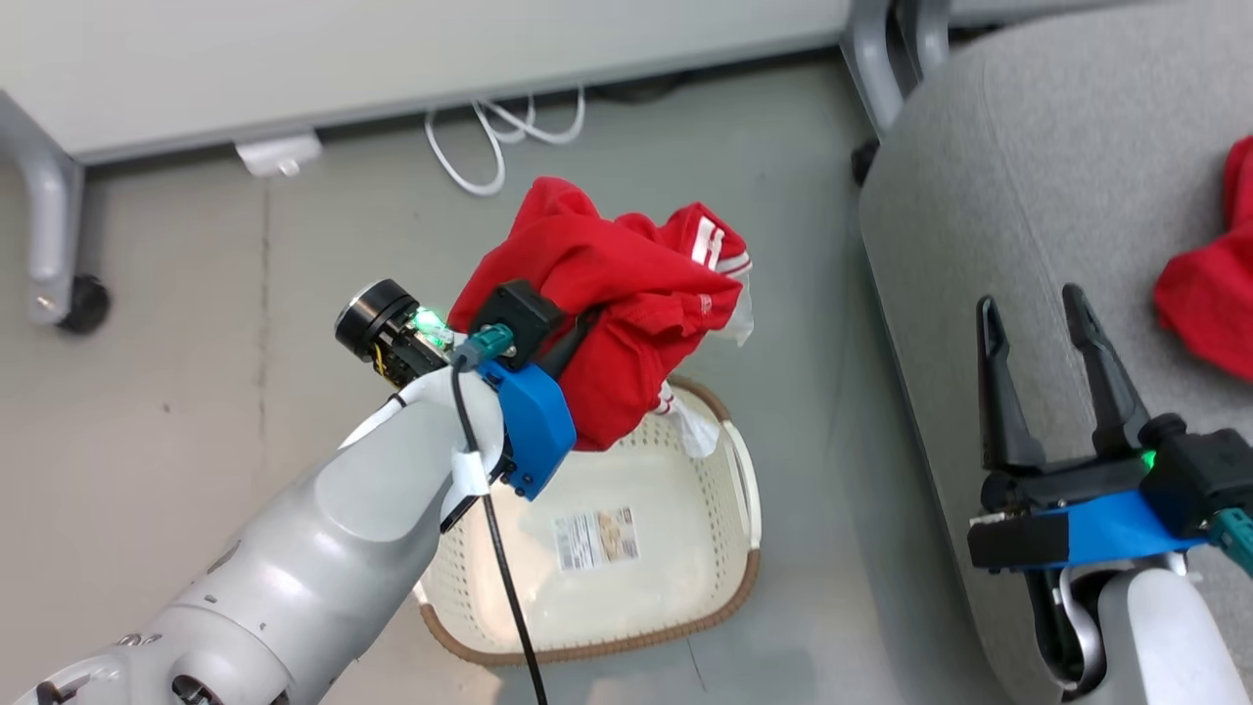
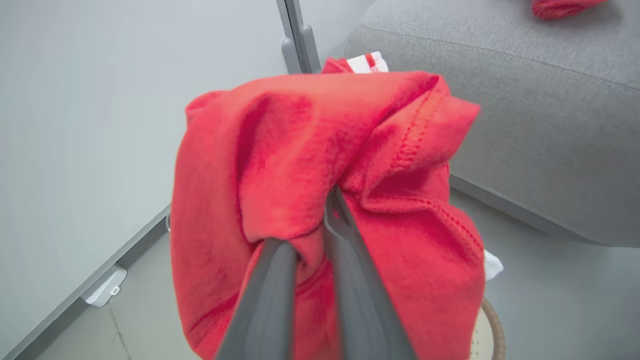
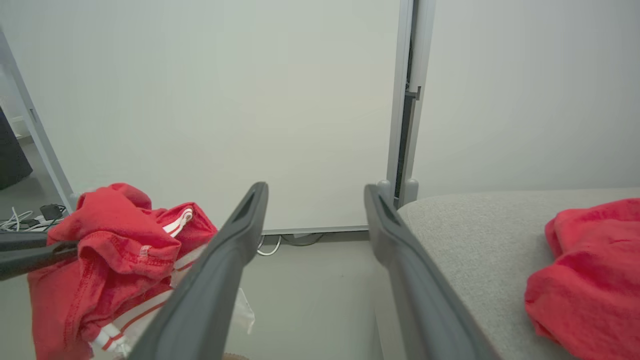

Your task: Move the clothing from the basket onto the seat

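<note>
Hanging above the far end of the basket (image 1: pixel 597 649), the garment (image 1: pixel 607 294) is bunched round the left gripper (image 2: pixel 312 235), whose fingers are pinched together on a single fold of it. That's the worry: only a small bite of cloth is caught and the rest sags free, so a quick swing right towards the seat (image 1: pixel 1028 196) could pull the fold loose and drop it on the floor. There's a white scrap trailing low by the basket's rim too; if it snags there, the light basket may drag or tip. Then the right gripper (image 1: pixel 1028 299), fingers spread wide and holding nothing, stands over the seat's near left edge, right in the path, and the loose cloth could drape over it. The other garment (image 1: pixel 1209 284) already lies on the seat at far right. The garment is soft, matte red knit with stitched hems and white stripes, crumpled into a lump. The basket is an oval of cream plastic, pierced with small holes, with a brown woven-look rim, bare inside but for a label (image 1: pixel 595 539). The seat is grey coarse weave, rounded at the edge.
</note>
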### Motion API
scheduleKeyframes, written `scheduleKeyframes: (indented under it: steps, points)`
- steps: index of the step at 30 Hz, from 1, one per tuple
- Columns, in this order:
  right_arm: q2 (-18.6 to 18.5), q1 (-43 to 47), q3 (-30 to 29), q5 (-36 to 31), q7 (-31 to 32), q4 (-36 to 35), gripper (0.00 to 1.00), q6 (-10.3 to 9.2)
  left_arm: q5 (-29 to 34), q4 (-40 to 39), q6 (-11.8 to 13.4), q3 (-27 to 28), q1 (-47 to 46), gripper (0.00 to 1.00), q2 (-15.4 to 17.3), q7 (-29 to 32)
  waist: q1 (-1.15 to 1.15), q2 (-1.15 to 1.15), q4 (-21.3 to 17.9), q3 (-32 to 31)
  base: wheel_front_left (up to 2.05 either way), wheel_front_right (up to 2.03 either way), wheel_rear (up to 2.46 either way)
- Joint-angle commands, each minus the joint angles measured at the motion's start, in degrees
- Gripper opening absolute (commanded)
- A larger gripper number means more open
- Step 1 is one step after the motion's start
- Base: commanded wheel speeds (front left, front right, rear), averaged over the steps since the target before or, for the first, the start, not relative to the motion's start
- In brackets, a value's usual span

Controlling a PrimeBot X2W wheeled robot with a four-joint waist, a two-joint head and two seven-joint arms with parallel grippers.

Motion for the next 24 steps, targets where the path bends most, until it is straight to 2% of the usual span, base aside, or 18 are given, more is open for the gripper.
scheduleKeyframes:
  steps: [1, 7, 14, 24]
  points:
    - [0.03, 1.64, 0.12, 0.38, -0.22, 0.52, 1.0, 0.0, -1.31, -0.02, -0.05, 1.25, 0.9, 0.0, -0.23, -0.94, 0.02, -0.01, 1.64, -3.97, 0.0, 0.0, 0.0]
    - [0.03, 4.16, 0.39, 0.82, -0.22, 1.17, 1.0, 0.0, -3.78, -1.31, -0.04, 5.31, 2.59, 0.0, -0.37, -1.38, 0.02, -0.01, 2.38, -8.13, 0.0, 0.0, 0.0]
    - [0.04, 7.61, 0.63, 2.12, -0.22, 1.86, 1.0, 0.0, -2.04, -7.81, 1.56, 11.6, 7.07, 0.0, 1.53, -1.39, 0.02, -0.01, 2.91, -12.82, 0.0, 0.0, 0.0]
    - [0.04, 10.7, 0.94, 3.48, -0.22, 2.2, 1.0, 0.0, -0.22, -16.33, 4.1, 17.11, 14.2, 0.0, 2.46, -1.41, 0.02, -0.01, 3.68, -16.21, 0.0, 0.0, 0.0]
